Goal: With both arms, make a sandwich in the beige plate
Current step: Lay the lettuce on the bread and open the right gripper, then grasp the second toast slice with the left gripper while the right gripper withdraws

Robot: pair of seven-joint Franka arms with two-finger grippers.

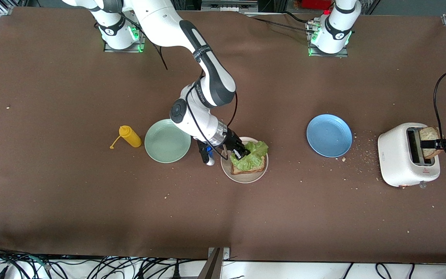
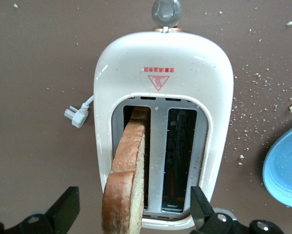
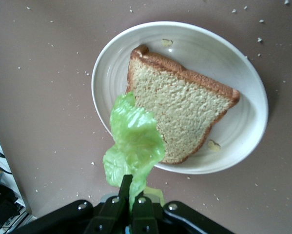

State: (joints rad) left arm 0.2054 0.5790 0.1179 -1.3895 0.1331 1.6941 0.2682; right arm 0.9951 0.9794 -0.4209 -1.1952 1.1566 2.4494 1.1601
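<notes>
The beige plate (image 1: 262,170) holds one slice of brown bread (image 1: 248,169). My right gripper (image 1: 241,152) is shut on a crinkled green lettuce leaf (image 1: 254,153) and holds it just over the bread and plate. The right wrist view shows the gripper (image 3: 131,189), the hanging lettuce (image 3: 134,141), the bread (image 3: 180,114) and the plate (image 3: 236,146). A second bread slice (image 1: 429,136) stands in the toaster (image 1: 401,161). My left gripper (image 1: 433,145) is open around that slice (image 2: 128,165), with one finger (image 2: 65,207) on each side, apart from it.
A mint-green plate (image 1: 167,140) and a yellow squeeze bottle (image 1: 130,136) sit beside the beige plate toward the right arm's end. A blue plate (image 1: 329,135) lies between the beige plate and the toaster (image 2: 160,63). Crumbs are scattered around the toaster.
</notes>
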